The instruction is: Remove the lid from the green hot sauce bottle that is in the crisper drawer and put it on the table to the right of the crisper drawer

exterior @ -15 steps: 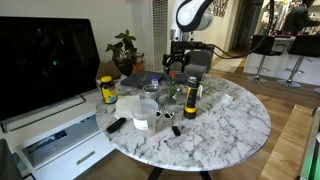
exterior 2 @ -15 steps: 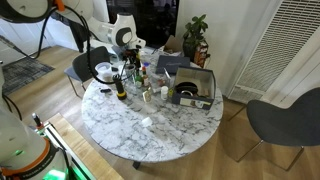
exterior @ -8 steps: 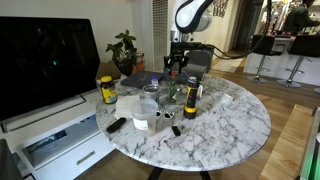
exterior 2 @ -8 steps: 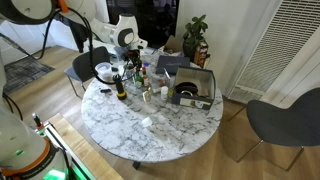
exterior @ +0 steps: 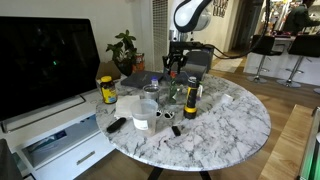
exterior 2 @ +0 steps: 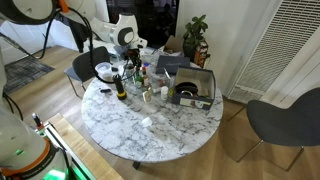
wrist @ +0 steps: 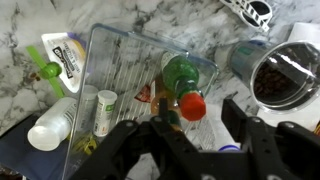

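Observation:
In the wrist view the see-through crisper drawer (wrist: 120,60) lies on the marble table (wrist: 150,15). Inside it a green hot sauce bottle (wrist: 180,72) points its red lid (wrist: 192,106) up towards me. My gripper (wrist: 198,110) hangs right over that lid with one finger on each side. The jaws are half drawn in, and a gap still shows between the lid and the right finger (wrist: 232,112). In both exterior views the gripper (exterior: 174,70) (exterior 2: 130,62) hangs low over the drawer (exterior: 165,92) at the table's far side.
White bottles (wrist: 50,125) (wrist: 105,110) also lie in the drawer, and a white packet (wrist: 60,55) lies outside it. A round metal tin (wrist: 285,75) stands just beside it. On the table (exterior: 230,115) are a yellow-lidded jar (exterior: 106,90), a clear cup (exterior: 150,105), a black and yellow flashlight and an open box (exterior 2: 192,88).
The arm stays in place over the drawer. The jaws have drawn in from wide open to about halfway around the red lid.

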